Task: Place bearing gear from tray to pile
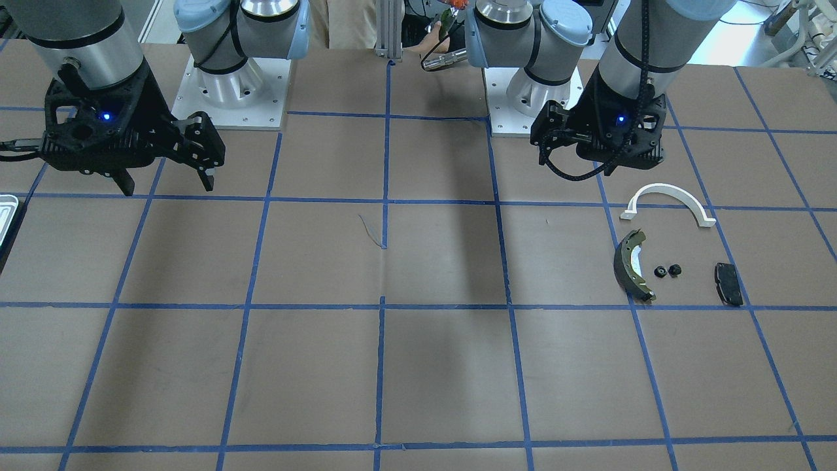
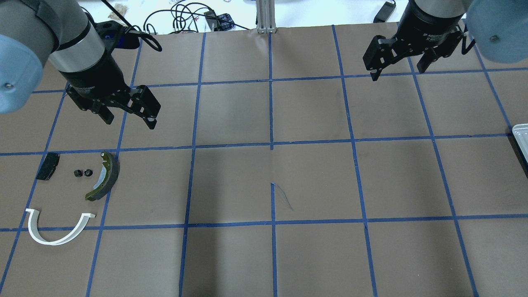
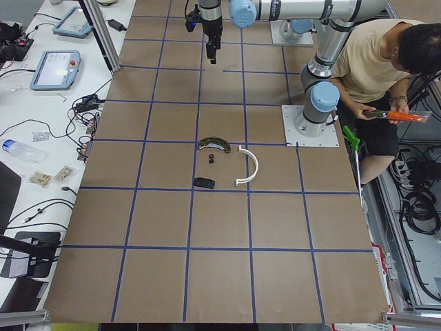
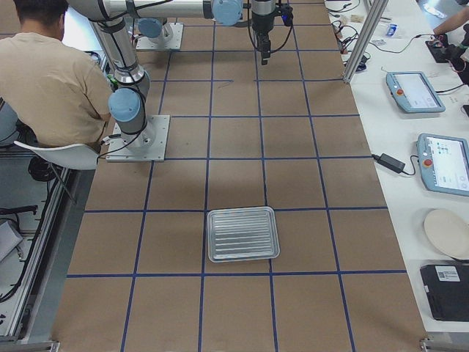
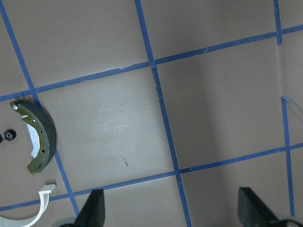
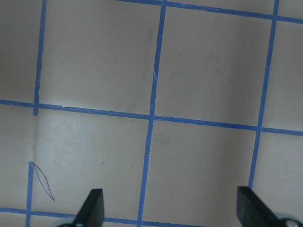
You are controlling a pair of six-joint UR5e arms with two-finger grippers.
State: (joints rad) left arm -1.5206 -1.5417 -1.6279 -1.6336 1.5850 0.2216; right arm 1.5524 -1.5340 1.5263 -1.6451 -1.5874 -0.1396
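Two small black bearing gears lie side by side on the table inside the pile, between the black pad and the olive-grey brake shoe. The white arch lies nearer the robot. The gears also show in the front view. My left gripper hangs open and empty above the table, to the right of the brake shoe. My right gripper is open and empty at the far right. The silvery tray looks empty; only its edge shows overhead.
The table is brown paper with a blue tape grid. The two arm bases stand at the robot's edge. A seated person is beside the table behind the bases. Cables and tablets lie on the side bench.
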